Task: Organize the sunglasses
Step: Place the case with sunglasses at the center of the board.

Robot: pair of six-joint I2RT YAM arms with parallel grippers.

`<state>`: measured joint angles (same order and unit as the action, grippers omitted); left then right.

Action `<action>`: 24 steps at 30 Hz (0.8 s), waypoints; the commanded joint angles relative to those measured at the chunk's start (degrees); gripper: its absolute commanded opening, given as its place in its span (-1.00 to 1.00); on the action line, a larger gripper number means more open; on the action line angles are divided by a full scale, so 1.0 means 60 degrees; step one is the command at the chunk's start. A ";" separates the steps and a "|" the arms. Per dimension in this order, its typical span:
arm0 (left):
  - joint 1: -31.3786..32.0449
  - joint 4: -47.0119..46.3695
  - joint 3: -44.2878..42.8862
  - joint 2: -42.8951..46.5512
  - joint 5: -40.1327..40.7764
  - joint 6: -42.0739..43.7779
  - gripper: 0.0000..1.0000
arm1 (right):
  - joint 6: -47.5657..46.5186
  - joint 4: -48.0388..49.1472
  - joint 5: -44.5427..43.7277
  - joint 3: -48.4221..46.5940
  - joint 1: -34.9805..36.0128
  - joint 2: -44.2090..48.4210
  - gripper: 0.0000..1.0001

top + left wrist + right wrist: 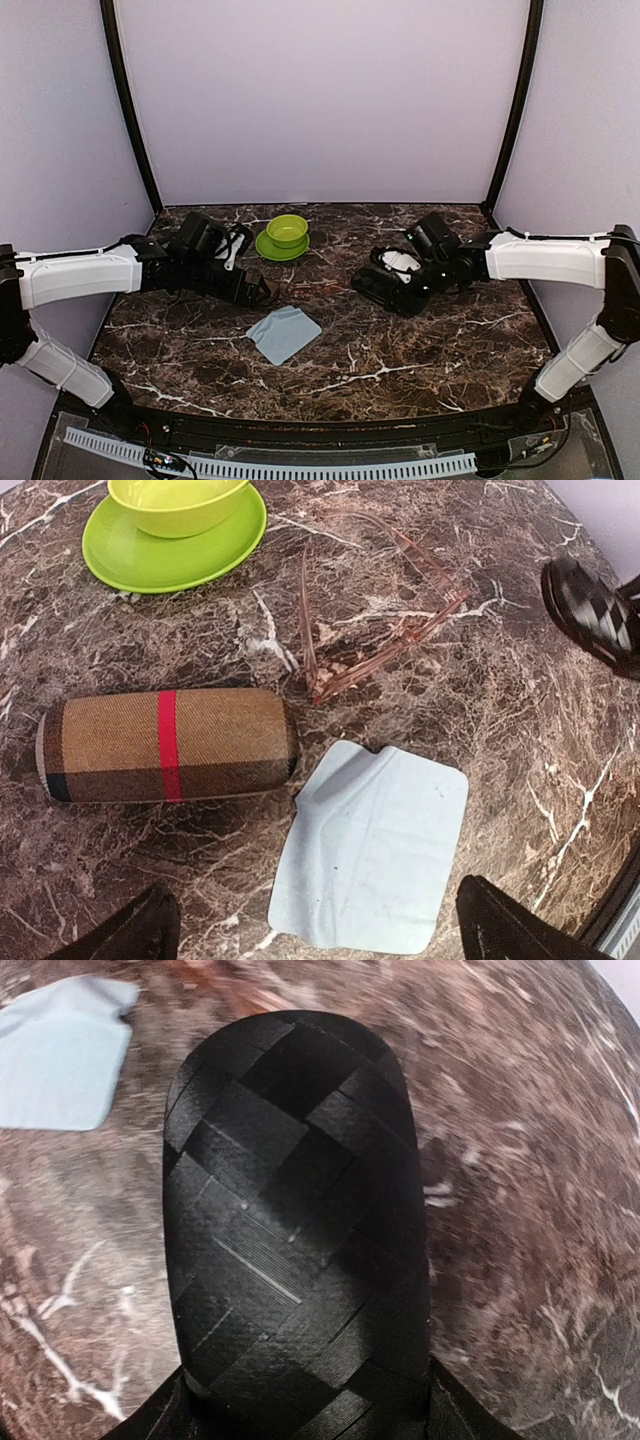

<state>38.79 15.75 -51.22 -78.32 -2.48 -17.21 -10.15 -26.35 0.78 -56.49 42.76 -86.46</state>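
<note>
A pair of sunglasses [380, 630] with reddish translucent lenses and thin arms lies unfolded on the marble, just beyond the striped case [165, 745]. My left gripper [315, 920] hovers open above the blue cloth [375, 845], holding nothing. In the right wrist view a black woven case [290, 1220] fills the space between my right gripper's [305, 1405] fingers, which press against both of its sides. From above, that gripper [400, 285] sits over the black case [380, 290] at centre right.
A green bowl [287, 231] on a green plate [270, 248] stands at the back centre. The blue cloth [283, 333] lies mid-table. The left arm [80, 275] reaches in from the left and the right arm [545, 258] from the right.
</note>
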 commanded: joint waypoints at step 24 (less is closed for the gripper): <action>-0.1099 0.0464 -0.1656 -0.1945 0.1494 0.1198 0.98 | 0.1499 0.1076 -0.0832 -0.0258 -0.1634 -0.1115 0.99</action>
<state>33.69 16.93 -58.22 -90.35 5.54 -14.79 -2.39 -22.92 -2.81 -59.29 33.10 -98.41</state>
